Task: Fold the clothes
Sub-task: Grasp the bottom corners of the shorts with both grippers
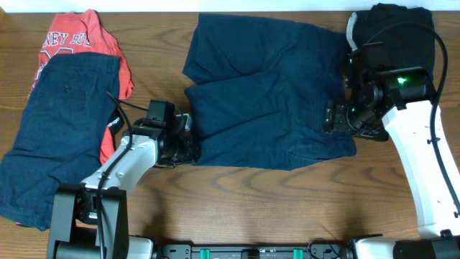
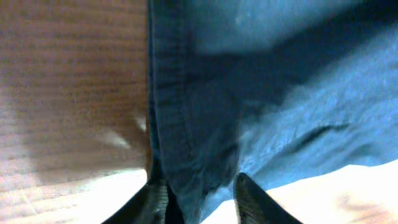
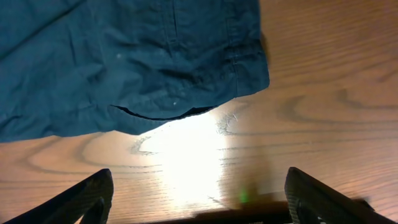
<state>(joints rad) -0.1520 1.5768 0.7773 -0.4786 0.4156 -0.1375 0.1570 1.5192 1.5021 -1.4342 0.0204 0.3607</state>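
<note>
Dark blue shorts [image 1: 266, 93] lie spread across the middle of the wooden table, with one leg folded over. My left gripper [image 1: 188, 146] is at their lower left corner. In the left wrist view its fingers [image 2: 202, 202] are closing on a bunch of the shorts' hem [image 2: 261, 93]. My right gripper [image 1: 332, 116] hovers over the shorts' right edge. In the right wrist view its fingers [image 3: 199, 199] are wide open and empty over bare wood, and a corner of the shorts [image 3: 124, 62] lies just ahead of them.
At the far left, another dark blue garment [image 1: 57, 129] lies on top of a red printed T-shirt [image 1: 79, 36]. A black garment [image 1: 395, 25] sits at the back right corner, behind the right arm.
</note>
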